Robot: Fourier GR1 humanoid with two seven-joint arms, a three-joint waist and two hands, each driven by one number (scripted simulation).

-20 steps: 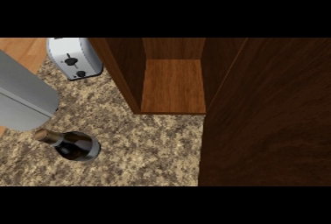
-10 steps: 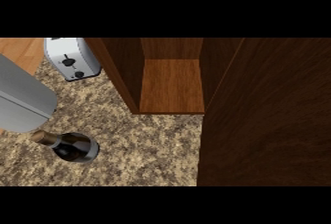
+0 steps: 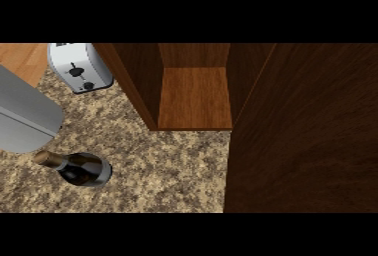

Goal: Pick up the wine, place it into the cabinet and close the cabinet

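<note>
The wine bottle point(image 3: 83, 170) is dark with a brown capped neck and stands on the speckled stone counter at the lower left, seen from above. A grey container point(image 3: 26, 117) fills the left edge just above the bottle's neck. The wooden cabinet point(image 3: 133, 85) stands open at the top centre, and its bare shelf point(image 3: 196, 97) holds nothing. The cabinet's dark door point(image 3: 303, 130) is swung out and covers the right side of the view. No black hand shows anywhere.
A silver toaster point(image 3: 80, 67) stands at the upper left beside the cabinet's left wall. A strip of light wood point(image 3: 18, 57) lies in the top left corner. The counter point(image 3: 170, 170) runs between the bottle and the open door.
Almost nothing differs: the view has drifted very slightly, and the bottle, the cabinet door and the grey container keep their places.
</note>
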